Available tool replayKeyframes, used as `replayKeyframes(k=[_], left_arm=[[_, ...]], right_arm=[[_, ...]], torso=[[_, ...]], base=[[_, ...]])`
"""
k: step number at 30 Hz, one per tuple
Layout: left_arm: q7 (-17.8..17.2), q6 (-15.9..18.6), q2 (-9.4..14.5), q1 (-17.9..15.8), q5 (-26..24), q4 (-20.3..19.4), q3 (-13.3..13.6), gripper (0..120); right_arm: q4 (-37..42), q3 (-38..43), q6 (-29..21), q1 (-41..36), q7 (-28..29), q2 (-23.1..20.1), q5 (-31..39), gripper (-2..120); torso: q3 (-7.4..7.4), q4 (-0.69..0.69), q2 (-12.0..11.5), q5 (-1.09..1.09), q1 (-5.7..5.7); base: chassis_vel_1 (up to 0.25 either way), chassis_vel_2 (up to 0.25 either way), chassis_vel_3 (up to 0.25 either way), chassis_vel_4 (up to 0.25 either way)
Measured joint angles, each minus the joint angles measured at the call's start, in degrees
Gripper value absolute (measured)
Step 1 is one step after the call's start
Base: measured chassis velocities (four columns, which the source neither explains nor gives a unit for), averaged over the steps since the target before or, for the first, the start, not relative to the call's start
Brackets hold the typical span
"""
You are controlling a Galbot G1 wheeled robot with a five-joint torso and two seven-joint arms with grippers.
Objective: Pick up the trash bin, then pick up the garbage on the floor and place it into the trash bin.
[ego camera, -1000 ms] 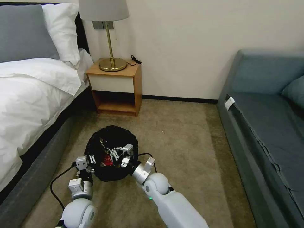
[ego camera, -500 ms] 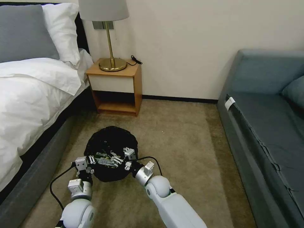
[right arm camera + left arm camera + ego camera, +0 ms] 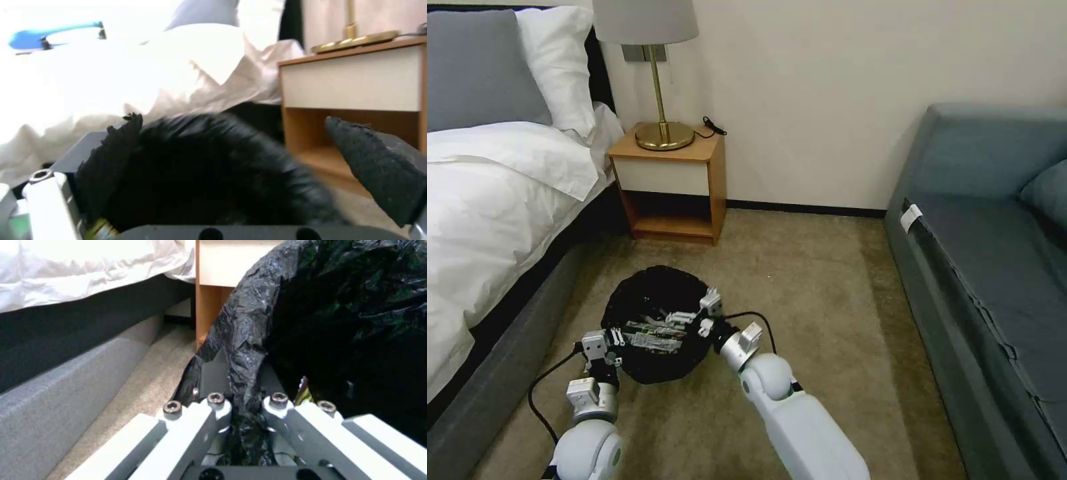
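Beige carpet (image 3: 827, 300) lies bare from 12 to 3 o'clock of 1 trash bin (image 3: 657, 303), between the bed (image 3: 487, 220) and the sofa (image 3: 994, 267). 1 left gripper (image 3: 617, 335) clamps the bag-wrapped rim at 8 to 9 o'clock; 1 right gripper (image 3: 697, 317) hangs spread over the mouth at 2 to 3 o'clock, with garbage (image 3: 650, 340) inside, its print unreadable.

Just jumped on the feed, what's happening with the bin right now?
The left gripper has its jaws shut on the rim of the small round trash bin wrapped in a crinkly black plastic bag, holding it over the beige carpet between the white-sheeted bed and the grey-blue sofa. The right gripper hangs over the bin's mouth with jaws open. Litter, including a green-labelled piece, lies inside the bin.
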Motion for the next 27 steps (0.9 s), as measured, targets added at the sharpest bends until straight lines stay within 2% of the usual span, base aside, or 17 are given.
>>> replayKeyframes(k=[6,18,21,22,25,27], left_arm=[[-0.11,-0.02,0.28,-0.14,-0.20,0.06,-0.02,2],[-0.29,-0.33,0.51,-0.15,-0.30,0.11,-0.02,2],[-0.44,-0.48,0.68,-0.11,-0.34,0.09,-0.06,2],[-0.44,-0.48,0.68,-0.11,-0.34,0.09,-0.06,2],[-0.78,-0.78,0.82,-0.09,-0.36,0.08,-0.05,2],[-0.85,-0.87,0.87,-0.09,-0.38,0.07,-0.01,2]], right_arm=[[0.64,1.19,-0.52,1.05,3.00,-1.02,3.56,100],[-0.82,2.24,-0.24,1.78,7.27,-1.86,3.39,100],[-2.12,2.89,-0.33,1.90,11.91,-1.97,1.97,100],[-2.12,2.89,-0.33,1.90,11.91,-1.97,1.97,100],[-4.21,4.17,-0.36,2.27,17.57,-1.88,-0.46,100],[-4.77,4.48,-0.36,2.33,18.88,-1.85,-1.02,100]], torso=[[0.00,0.00,0.00,0.00,0.00],[0.00,0.00,0.00,0.00,0.00],[0.00,0.00,0.00,0.00,0.00],[0.00,0.00,0.00,0.00,0.00],[0.00,0.00,0.00,0.00,0.00],[0.00,0.00,0.00,0.00,0.00]], base=[[0.000,0.000,0.000,0.000],[0.000,0.000,0.000,0.000],[0.000,0.000,0.000,0.000],[0.000,0.000,0.000,0.000],[0.000,0.000,0.000,0.000],[0.000,0.000,0.000,0.000]])
